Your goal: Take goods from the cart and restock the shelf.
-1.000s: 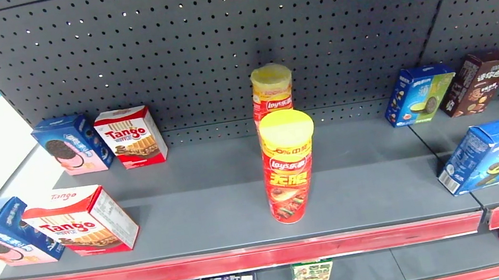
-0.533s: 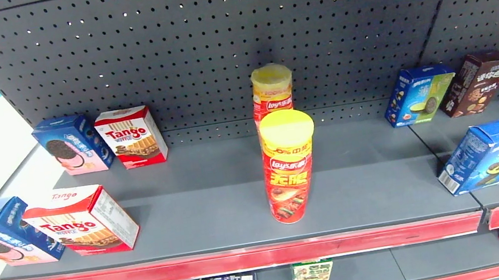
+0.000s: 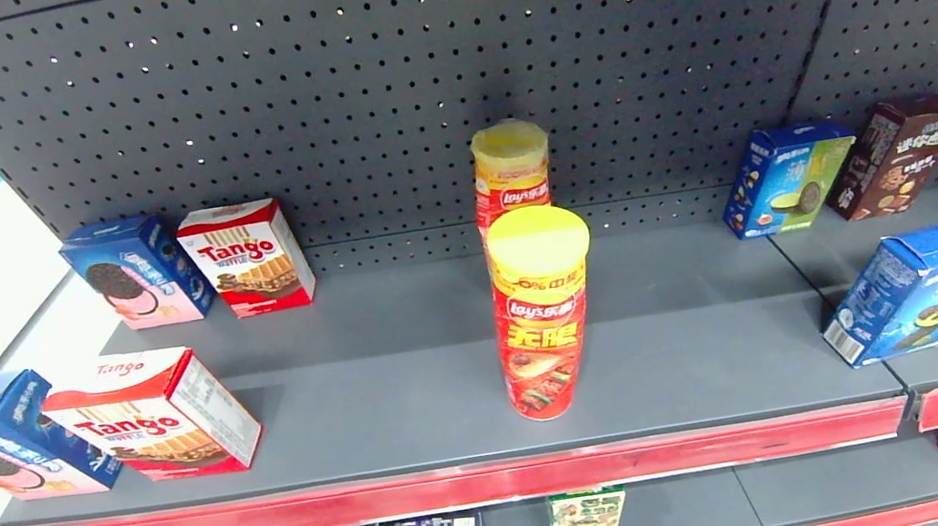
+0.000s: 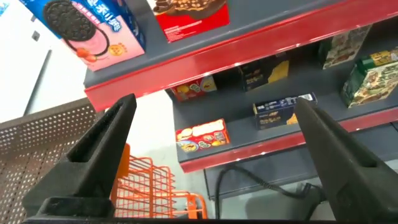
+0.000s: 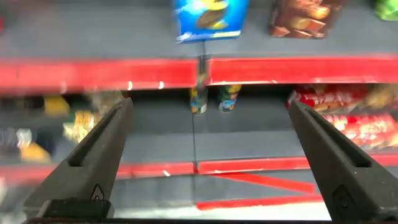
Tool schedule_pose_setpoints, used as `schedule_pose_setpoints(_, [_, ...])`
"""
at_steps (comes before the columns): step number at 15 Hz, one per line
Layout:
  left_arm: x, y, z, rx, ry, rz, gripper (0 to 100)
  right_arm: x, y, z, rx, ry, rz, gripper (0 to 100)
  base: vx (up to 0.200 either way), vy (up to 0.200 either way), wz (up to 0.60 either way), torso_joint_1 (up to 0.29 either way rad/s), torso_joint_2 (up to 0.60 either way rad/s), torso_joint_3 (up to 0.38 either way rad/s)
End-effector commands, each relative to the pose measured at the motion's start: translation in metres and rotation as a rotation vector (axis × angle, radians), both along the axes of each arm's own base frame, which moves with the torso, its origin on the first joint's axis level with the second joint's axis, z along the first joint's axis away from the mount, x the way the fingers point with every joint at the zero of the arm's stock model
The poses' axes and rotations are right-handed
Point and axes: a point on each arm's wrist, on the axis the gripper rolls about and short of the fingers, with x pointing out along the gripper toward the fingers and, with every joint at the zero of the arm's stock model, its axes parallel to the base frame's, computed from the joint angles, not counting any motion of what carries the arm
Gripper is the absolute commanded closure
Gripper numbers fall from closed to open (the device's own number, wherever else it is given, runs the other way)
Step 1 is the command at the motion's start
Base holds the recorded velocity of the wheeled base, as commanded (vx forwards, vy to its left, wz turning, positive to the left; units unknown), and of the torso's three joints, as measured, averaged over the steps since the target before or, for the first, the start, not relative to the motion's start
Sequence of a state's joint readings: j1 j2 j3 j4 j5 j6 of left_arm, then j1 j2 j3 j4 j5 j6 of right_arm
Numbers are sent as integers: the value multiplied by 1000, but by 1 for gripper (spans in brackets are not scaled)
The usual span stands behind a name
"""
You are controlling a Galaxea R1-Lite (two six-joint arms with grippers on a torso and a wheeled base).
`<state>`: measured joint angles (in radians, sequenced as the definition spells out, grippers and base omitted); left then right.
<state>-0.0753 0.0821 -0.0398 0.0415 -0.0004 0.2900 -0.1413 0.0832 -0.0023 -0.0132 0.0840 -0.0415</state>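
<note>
Left tool [image 4: 214, 104] spread wide, holding nothing, above the orange wire cart [image 4: 152, 182]; right tool [image 5: 210, 104] equally wide and empty; a red chip can [image 3: 545, 312] stands upright on the shelf [image 3: 379, 404], midway along, towards its front edge; a second can [image 3: 511, 167] just behind, at the back edge.

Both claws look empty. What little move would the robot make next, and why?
Probably move the left gripper toward the orange basket: both it and the right gripper are open and empty, and the shelf has bare room beside the chip cans.
</note>
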Motion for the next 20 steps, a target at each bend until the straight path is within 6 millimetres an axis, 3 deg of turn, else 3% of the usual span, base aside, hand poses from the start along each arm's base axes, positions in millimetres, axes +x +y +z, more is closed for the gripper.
schedule_pose_setpoints(1, [0, 0, 0, 3, 5, -1, 0, 0, -1, -2, 41, 27, -47, 0, 0, 0, 0, 0, 0, 0])
schedule_pose_setpoints(8, [0, 0, 0, -12, 9, 0, 0, 0, -1, -2, 37, 23, -62, 0, 0, 0, 0, 0, 0, 0])
schedule_pose_setpoints(11, [0, 0, 0, -22, 8, -5, 0, -6, -4, -3, 33, -52, 94, 0, 0, 0, 0, 0, 0, 0])
schedule_pose_setpoints(14, [0, 0, 0, -26, 7, 15, 0, -7, -4, -4, 35, -65, 86, 0, 0, 0, 0, 0, 0, 0])
schedule_pose_setpoints(19, [3, 6, 0, -124, -73, 264, 0, -7, -4, -4, 35, -65, 86, 0, 0, 0, 0, 0, 0, 0])
schedule_pose_setpoints(20, [3, 4, -1, -140, -58, 205, 0, -7, -4, -4, 35, -65, 86, 0, 0, 0, 0, 0, 0, 0])
